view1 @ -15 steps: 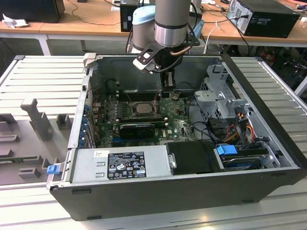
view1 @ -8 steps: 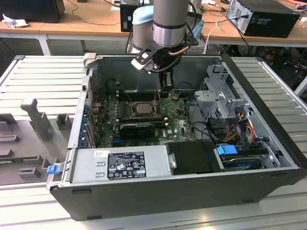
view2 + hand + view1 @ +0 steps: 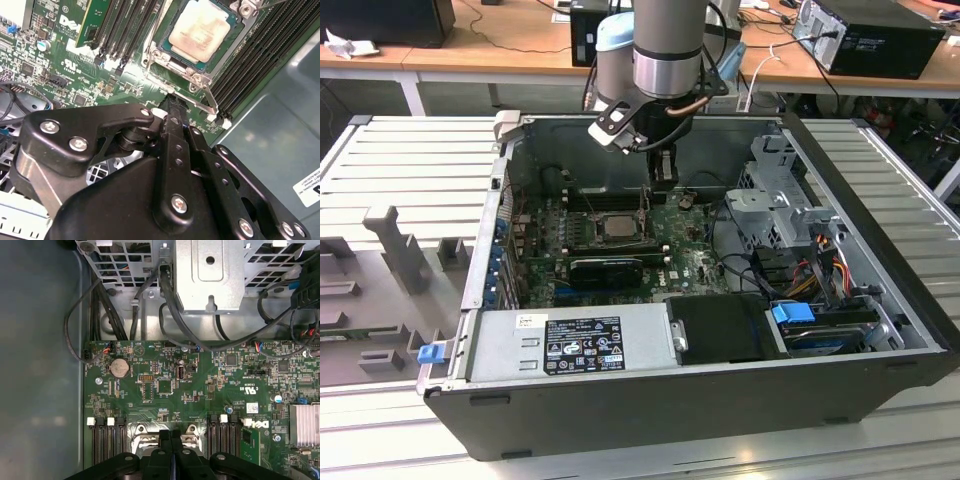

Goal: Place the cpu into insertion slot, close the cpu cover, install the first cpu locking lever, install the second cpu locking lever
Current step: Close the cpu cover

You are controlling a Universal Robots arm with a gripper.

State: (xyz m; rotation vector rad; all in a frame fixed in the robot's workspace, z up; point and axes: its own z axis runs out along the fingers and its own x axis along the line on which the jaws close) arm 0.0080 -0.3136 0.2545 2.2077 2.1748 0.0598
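The cpu (image 3: 199, 32), a pale beige square chip, lies in the insertion slot (image 3: 588, 230) on the green board. The silvery cpu cover (image 3: 159, 56) stands open beside it. The raised cover's metal edge is just in front of my fingertips. My black gripper (image 3: 172, 104) hangs shut and holds nothing, close above the board beside that edge. In the exterior view the gripper (image 3: 663, 180) is just behind the cpu (image 3: 617, 226), toward the case's back wall. In the first wrist view the shut gripper (image 3: 172, 440) sits over the socket's metal edge.
Black memory slots (image 3: 250, 55) flank the socket. A ribbed black heatsink (image 3: 605, 270) lies in front of it. A metal drive cage (image 3: 785, 205) with cables fills the exterior view's right. The power supply (image 3: 570, 340) sits at the case front, and the case walls close in all round.
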